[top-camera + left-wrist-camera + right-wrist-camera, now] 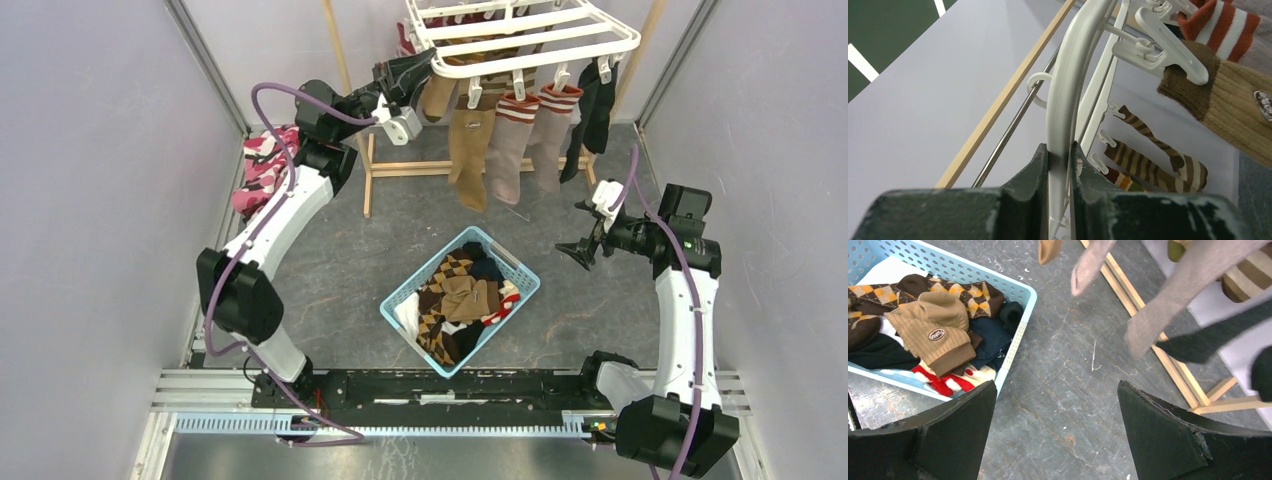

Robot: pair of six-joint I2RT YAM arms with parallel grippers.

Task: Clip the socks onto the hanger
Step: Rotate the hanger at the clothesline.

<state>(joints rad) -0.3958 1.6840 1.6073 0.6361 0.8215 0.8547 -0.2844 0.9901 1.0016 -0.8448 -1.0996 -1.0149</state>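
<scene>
1. The left hand (425,65) is clamped on the left rim of the hanger (540,58). The wrist view shows the white bar pinched between both fingers.
2. The right hand (1055,390) has its fingers wide apart and holds nothing. It hovers off the hanger's right end, lower and well apart from it, over the grey tabletop (340,260).
3. The hanger hangs at the far side, with the posts of a thin wooden stand (420,168) rising on either side of it.
4. Clipped along the hanger's near edge, from left to right, are a tan sock (468,140), two grey socks (512,150) with red-white cuffs, and a black sock (598,100).
5. Brown striped socks (1148,160) hang from clips further back on the hanger.
6. Loose socks (460,300), argyle and tan among them, lie heaped in a light blue basket (428,268) nearer the arm bases than the hanger.
7. A pink patterned cloth (260,170) lies left of the hanger.
</scene>
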